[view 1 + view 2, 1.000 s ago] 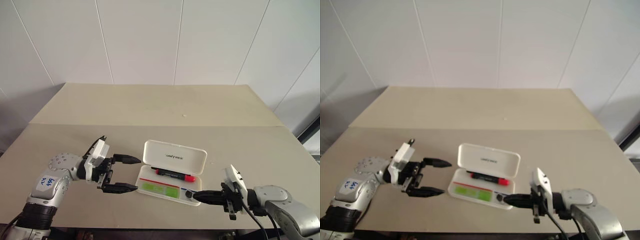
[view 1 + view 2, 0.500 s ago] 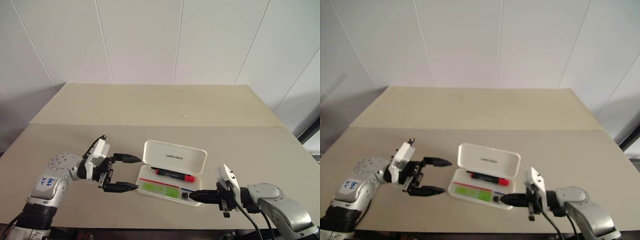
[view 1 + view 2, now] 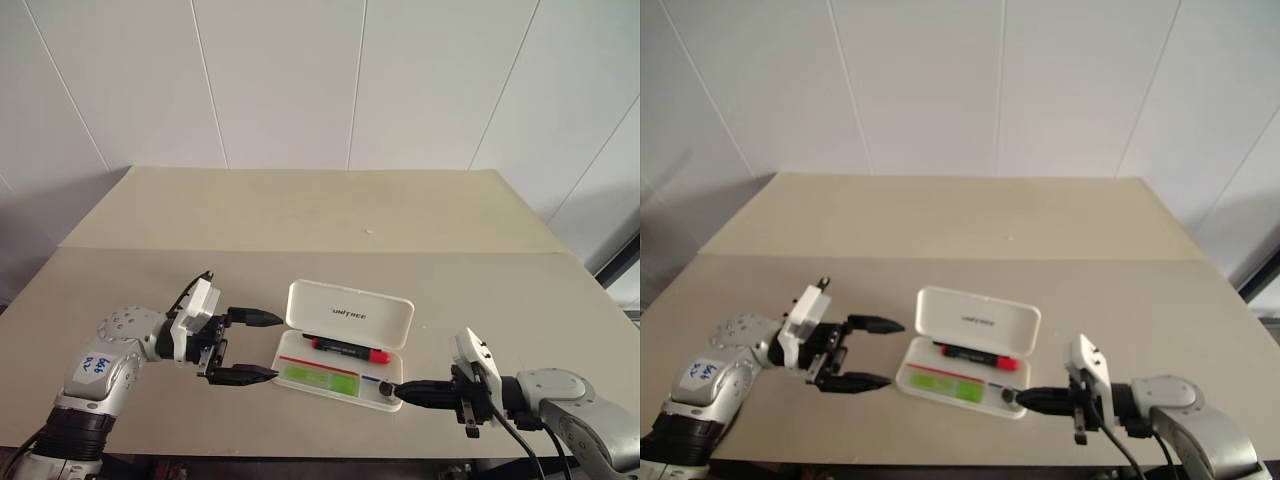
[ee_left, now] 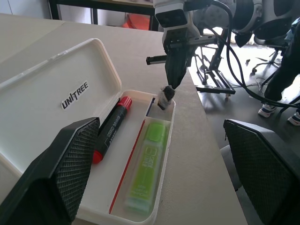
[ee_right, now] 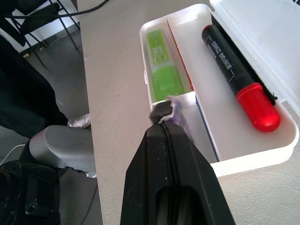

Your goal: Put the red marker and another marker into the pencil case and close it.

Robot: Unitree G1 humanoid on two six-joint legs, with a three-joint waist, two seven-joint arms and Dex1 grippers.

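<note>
White wall panels rise behind a pale beige surface (image 3: 300, 215) where the case (image 3: 345, 350) lies open between my two arms, its lid (image 3: 350, 315) tipped up on the far side. Both markers are already inside: the red marker (image 3: 348, 349) lies along the far compartment under the lid, and the green marker (image 3: 320, 378) lies in the near compartment, so what is left, I judge, is the closing. My left tool (image 3: 245, 347) hangs just left of the case with its fingers spread wide and nothing between them, placed, I think, to steady that end or help the lid over. My right tool (image 3: 392, 389) is pressed shut, its tip at the near right corner of the case on a small dark stub (image 5: 164, 111) that sits in the corner pocket; whether it pinches that stub or merely pushes it I cannot tell.
</note>
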